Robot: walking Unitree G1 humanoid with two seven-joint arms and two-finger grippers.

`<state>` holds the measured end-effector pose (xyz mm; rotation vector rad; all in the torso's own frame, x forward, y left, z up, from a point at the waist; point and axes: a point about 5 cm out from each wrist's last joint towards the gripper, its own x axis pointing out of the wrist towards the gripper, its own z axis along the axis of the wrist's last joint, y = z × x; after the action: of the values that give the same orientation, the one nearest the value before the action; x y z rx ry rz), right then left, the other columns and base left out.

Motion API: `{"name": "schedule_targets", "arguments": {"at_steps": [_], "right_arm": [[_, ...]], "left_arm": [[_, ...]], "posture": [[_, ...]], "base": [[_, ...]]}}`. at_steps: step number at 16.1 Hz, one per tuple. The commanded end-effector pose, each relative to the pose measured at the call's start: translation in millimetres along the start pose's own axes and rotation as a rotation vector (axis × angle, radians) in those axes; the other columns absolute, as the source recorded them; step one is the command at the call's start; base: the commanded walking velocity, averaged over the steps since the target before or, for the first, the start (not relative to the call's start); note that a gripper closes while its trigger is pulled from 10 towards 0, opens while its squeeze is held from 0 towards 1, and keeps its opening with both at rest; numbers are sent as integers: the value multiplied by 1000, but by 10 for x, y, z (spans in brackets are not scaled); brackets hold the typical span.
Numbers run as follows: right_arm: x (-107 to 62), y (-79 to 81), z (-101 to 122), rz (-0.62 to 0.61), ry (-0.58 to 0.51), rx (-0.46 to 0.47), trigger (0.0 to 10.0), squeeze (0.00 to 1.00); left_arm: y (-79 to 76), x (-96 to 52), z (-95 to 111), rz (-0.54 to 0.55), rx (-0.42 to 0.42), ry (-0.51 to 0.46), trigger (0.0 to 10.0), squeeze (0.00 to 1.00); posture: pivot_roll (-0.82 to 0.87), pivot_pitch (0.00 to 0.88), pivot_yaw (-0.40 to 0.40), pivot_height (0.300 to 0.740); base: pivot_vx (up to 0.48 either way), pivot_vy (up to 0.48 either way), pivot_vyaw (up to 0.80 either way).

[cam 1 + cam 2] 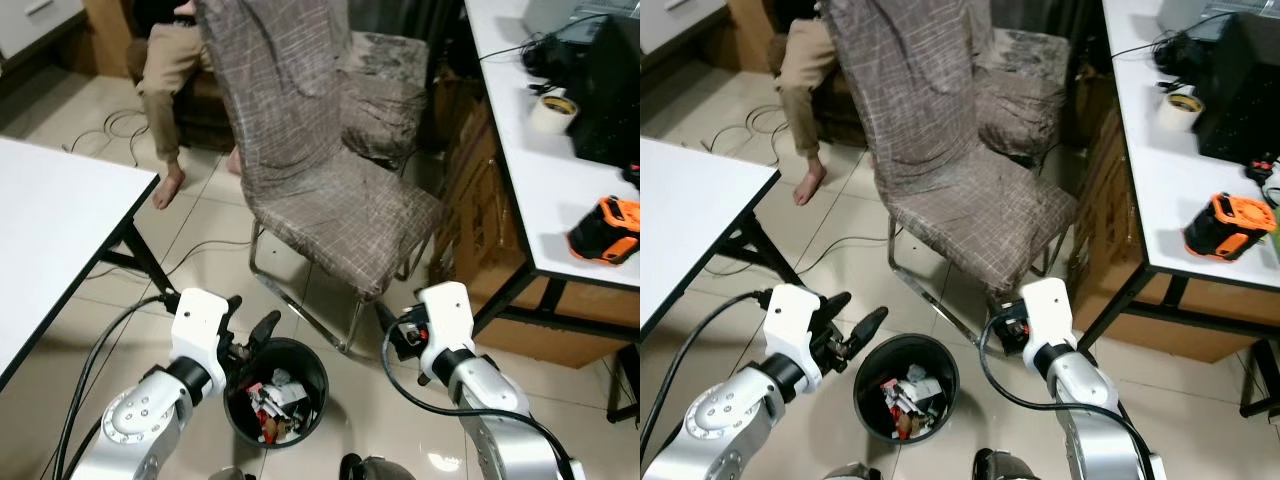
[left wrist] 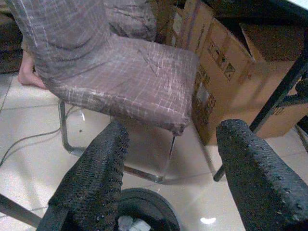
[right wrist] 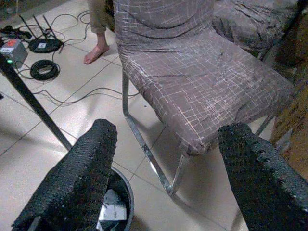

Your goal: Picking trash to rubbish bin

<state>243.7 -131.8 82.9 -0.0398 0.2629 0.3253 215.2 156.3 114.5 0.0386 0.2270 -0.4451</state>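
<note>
Bin: black, round, upright on the tiled floor, just in front of the chair's front legs; its mouth was open to the camera
Trash: a heap of white, red and dark scraps lay inside the bin, below the rim; single pieces too small to tell apart
Left gripper: hung at the bin's left rim, fingers parted with nothing between them; in the left wrist view the bin's rim showed low between the two fingers
Right gripper: was to the right of the bin, near the chair's front leg; in the right wrist view its fingers stood spread wide and empty, with the bin's edge beside one finger
Chair: brown checked cover over seat and back, chrome sled frame; stood just behind the bin
Second chair: same cover, behind the first, farther from the bin
Person: sat well behind the bin on the left, tan trouser leg, bare foot on the tiles
Cables: lay looped on the floor near the person's foot, well behind the bin
Left table: white top, black legs, to the left of the bin
Right table: white top, to the right of the bin and beyond the chair; it carried a tape roll, a black device and an orange-and-black tool
Boxes: brown cardboard, under the right table, right of the chair
</note>
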Motion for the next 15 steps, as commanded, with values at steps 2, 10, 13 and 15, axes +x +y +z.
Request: {"name": "schedule_targets", "arguments": {"at_steps": [2, 10, 13, 15], "right_arm": [[-42, 22, 33, -31, 25, 38, 10000, 0], [-75, 77, 68, -11, 71, 53, 10000, 0], [-88, 90, 60, -8, 77, 58, 10000, 0], [-88, 97, 58, -8, 79, 62, 10000, 0]], "left_arm": [[42, -5, 3, 16, 5, 13, 10000, 0], [60, -59, 3, 23, 32, 27, 10000, 0], [69, -66, 4, 21, 43, 31, 10000, 0], [98, -86, 6, 28, 52, 36, 10000, 0]], "posture": [[43, 78, -37, 740], [57, 57, -50, 740], [60, 55, -48, 740], [64, 57, -50, 740]], "base": [[0, 0, 0], [-179, 0, 0], [-309, 0, 0], [-307, 0, 0]]}}
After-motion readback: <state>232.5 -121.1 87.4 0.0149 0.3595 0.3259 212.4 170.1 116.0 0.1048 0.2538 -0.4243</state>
